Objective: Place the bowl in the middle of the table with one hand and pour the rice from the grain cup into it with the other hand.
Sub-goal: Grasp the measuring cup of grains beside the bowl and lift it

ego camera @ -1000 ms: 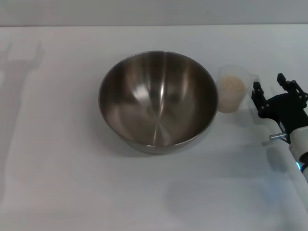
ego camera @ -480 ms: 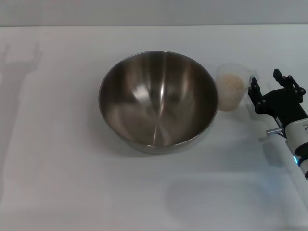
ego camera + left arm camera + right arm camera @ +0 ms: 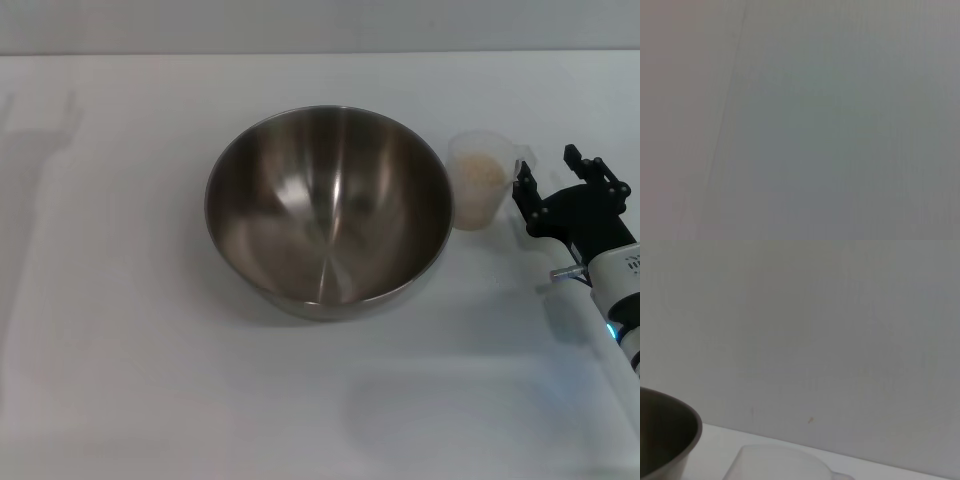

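Gleaming round steel bowl (image 3: 328,208), translucent plastic grain cup (image 3: 482,181), right pincer (image 3: 553,180) spread open beside its handle

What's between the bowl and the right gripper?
Head view: only the grain cup of rice stands between the bowl and the open right gripper.

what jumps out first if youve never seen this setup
The big shiny steel bowl in the middle of the white table, empty. Just to its right stands the small clear grain cup with rice in it, and the right end effector, open, is at the cup's handle.
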You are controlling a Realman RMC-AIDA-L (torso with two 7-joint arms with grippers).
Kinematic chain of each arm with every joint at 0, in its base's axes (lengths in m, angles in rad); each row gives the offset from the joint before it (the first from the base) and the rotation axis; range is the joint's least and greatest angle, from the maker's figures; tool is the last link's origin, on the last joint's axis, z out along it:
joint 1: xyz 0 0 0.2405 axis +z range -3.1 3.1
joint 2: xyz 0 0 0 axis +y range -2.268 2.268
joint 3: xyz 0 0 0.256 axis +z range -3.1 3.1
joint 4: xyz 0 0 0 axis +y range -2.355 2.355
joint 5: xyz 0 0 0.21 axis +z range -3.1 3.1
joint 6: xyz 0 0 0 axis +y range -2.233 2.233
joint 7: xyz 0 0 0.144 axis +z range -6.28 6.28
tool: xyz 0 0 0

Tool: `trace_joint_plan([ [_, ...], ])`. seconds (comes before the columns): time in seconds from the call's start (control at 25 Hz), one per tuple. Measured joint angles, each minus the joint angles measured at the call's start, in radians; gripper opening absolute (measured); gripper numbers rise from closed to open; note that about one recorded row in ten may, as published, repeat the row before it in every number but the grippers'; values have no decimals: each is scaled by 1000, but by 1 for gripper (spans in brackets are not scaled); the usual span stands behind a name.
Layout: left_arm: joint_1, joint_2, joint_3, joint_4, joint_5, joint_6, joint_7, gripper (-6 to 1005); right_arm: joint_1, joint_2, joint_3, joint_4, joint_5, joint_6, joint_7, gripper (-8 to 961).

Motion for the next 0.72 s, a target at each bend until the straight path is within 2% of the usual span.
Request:
trace_joint_plan([
  [0.4, 10, 2, 2, -1, 0, 15, -1, 840, 4, -1, 2, -3, 0, 0, -2, 569],
  [0.72, 14, 4, 4, -5, 0, 20, -13, 840, 14, -3, 3, -18, 0, -1, -4, 533],
])
